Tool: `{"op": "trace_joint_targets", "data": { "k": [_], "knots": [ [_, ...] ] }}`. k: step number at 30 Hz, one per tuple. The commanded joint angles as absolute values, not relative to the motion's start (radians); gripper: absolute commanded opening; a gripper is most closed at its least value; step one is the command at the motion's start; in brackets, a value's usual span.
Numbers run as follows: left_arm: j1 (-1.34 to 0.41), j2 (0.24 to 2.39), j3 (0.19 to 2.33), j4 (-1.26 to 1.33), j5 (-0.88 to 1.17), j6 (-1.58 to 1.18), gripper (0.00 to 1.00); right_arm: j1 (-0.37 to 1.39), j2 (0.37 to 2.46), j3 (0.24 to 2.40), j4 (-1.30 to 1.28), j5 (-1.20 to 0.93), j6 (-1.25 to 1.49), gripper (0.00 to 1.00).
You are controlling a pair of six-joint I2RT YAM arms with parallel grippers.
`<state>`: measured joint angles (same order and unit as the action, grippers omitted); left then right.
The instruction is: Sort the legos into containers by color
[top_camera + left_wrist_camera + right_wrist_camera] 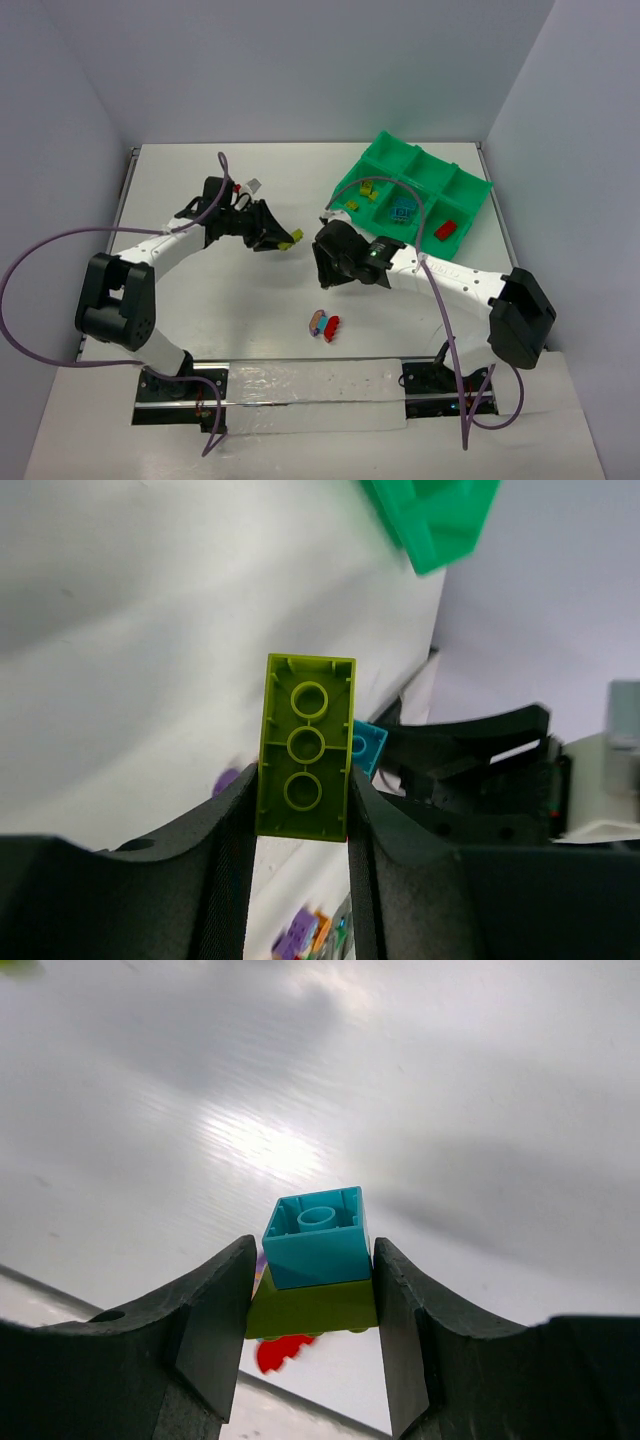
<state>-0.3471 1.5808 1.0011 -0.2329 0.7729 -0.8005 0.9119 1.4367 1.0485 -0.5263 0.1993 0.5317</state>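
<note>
My left gripper (274, 239) is shut on an olive-yellow brick (296, 238), held above the table at mid-left; the left wrist view shows its hollow underside (305, 745) between my fingers (232, 825). My right gripper (322, 263), just to the right of it, is shut on a cyan brick (318, 1235) stuck to an olive-yellow brick (312, 1305). That cyan brick also shows in the left wrist view (367, 748), close behind the left gripper's brick. The green tray (470, 205) stands at the back right and holds yellow (360, 195), cyan (403, 210) and red (446, 230) bricks in separate compartments.
A purple-and-orange brick (317, 320) and a red brick (332, 324) lie on the table in front of the right gripper; the red one shows below the right jaws (280, 1352).
</note>
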Motion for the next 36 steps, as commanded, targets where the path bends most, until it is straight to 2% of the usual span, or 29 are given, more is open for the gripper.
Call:
{"op": "trace_joint_targets", "data": {
  "k": [1,9,10,19,24,27,31,36],
  "knots": [
    [-0.322,1.546,1.024,-0.194,0.685,-0.827,0.00,0.906,1.373,0.993,-0.566,0.265,0.569,0.04],
    [-0.359,1.723,1.357,-0.315,0.556,-0.793,0.00,0.818,1.321,0.897,-0.592,0.284,0.647,0.05],
    [-0.378,1.768,1.457,-0.333,0.554,-0.785,0.00,0.814,1.272,0.883,-0.623,0.295,0.674,0.05],
    [-0.477,2.053,1.832,-0.366,0.549,-0.771,0.00,0.776,1.046,0.743,-0.699,0.335,0.824,0.06],
    [-0.555,2.233,2.033,-0.312,0.534,-0.800,0.00,0.763,0.991,0.715,-0.706,0.396,0.838,0.08],
    [-0.589,2.400,2.269,-0.383,0.517,-0.826,0.00,0.717,1.002,0.739,-0.710,0.396,0.792,0.08],
    [-0.615,2.473,2.323,-0.300,0.437,-0.869,0.00,0.707,1.000,0.746,-0.699,0.396,0.785,0.10],
    [-0.624,2.519,2.331,-0.349,0.352,-0.830,0.00,0.698,1.017,0.744,-0.666,0.379,0.760,0.11]
  ]
}}
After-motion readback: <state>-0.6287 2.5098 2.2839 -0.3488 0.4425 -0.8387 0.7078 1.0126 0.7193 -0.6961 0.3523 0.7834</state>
